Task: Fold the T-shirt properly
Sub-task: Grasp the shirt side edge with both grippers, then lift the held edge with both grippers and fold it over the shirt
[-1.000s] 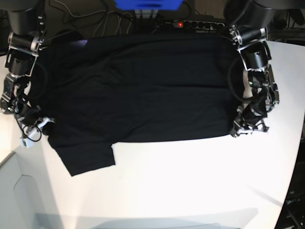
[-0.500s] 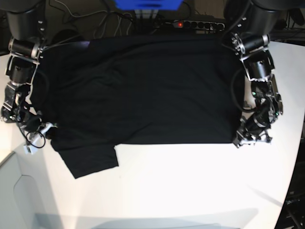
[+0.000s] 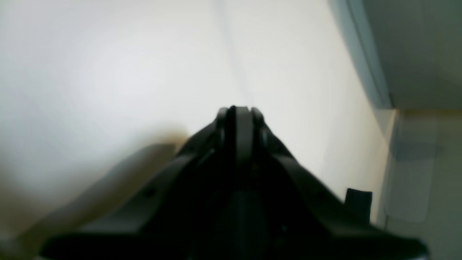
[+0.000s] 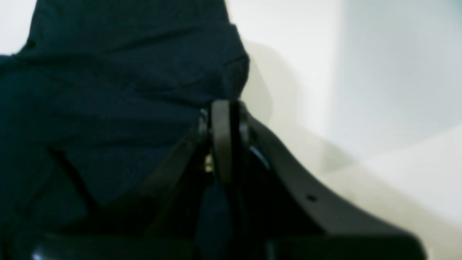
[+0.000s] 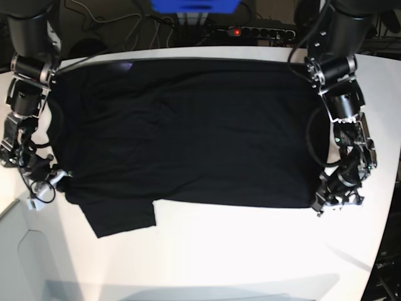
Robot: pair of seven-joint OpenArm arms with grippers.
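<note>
Left tool (image 5: 336, 198), base view right side: raised above the table (image 5: 250, 251) at the near right corner of the T-shirt (image 5: 188, 125). Wrist view shows its jaws pressed together at the tip (image 3: 238, 122); dark mass behind them, too blurred to say whether cloth is pinched. From the base view it sits against the shirt's corner.

Right tool (image 5: 55, 179), base view left side: at the shirt's near left edge, just above the sleeve (image 5: 122, 216). Wrist view shows jaws closed at the tip (image 4: 222, 144) with dark cloth (image 4: 108, 90) bunched right against and behind them; gripping the shirt edge.

T-shirt: black, stretched across the far half of the white table with its near edge held up, long side running left to right, one sleeve sticking out toward the near left. Soft creases across the middle.

Writing: none readable on shirt, arms or table. One red light on a power strip (image 5: 250, 30) beyond the table's far edge.

Change from half a second ago: both tools have come nearer the camera, and the shirt's near edge has come with them. Far edge has slid off the back, so a strip of white table now shows behind it. Sleeve has moved the same way.

Count: two arms, two tools, one shirt, one visible sleeve, one table.
</note>
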